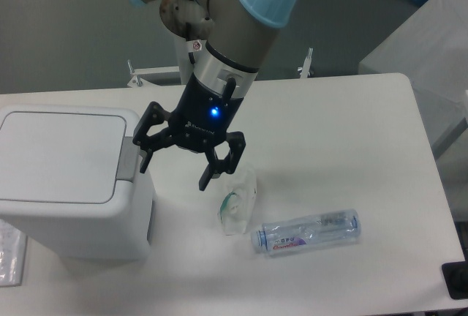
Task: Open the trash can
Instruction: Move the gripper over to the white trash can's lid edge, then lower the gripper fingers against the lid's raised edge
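**Camera view: claw open beside the bin's push tab**

Camera, fixed and looking down on the white table [344,111], is my only view. I see the trash can [69,184] at the left end of the table, a big white boxy bin with its flat lid [62,156] lying shut. Its grey push tab [129,161] sits on the right edge of the lid.

My arm [234,31] reaches down from the top of the picture. The claw [177,161] hangs just right of the bin, fingers spread wide and holding nothing. One finger [145,156] is right by the tab; I cannot tell whether it touches. The other finger [212,171] points down over the bare table.

A small crumpled clear bottle [236,202] lies just beyond that finger, and a larger clear bottle [307,232] lies on its side near it, to the right.
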Robot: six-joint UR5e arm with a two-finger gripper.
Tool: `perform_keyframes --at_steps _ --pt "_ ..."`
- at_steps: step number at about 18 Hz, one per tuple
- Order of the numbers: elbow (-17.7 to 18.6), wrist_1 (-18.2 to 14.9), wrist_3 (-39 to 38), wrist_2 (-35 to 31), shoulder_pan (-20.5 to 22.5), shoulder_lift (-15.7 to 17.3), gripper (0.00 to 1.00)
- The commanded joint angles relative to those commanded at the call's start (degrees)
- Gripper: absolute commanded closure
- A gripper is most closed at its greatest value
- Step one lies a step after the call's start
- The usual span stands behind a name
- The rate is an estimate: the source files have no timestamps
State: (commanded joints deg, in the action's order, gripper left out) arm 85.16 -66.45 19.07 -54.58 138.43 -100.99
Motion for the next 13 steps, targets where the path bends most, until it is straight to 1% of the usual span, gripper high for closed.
perform_keyframes --at_steps 4,6,8,13 --pt "3.4 0.2 0.9 -0.2 -0.1 1.5 0.00" --pt "4.4 0.4 1.0 -0.6 -0.1 2.2 0.00" --pt "4.3 0.3 0.9 -2.2 -0.3 2.1 0.00" --pt "4.3 0.4 0.9 -2.3 -0.8 1.5 0.00"
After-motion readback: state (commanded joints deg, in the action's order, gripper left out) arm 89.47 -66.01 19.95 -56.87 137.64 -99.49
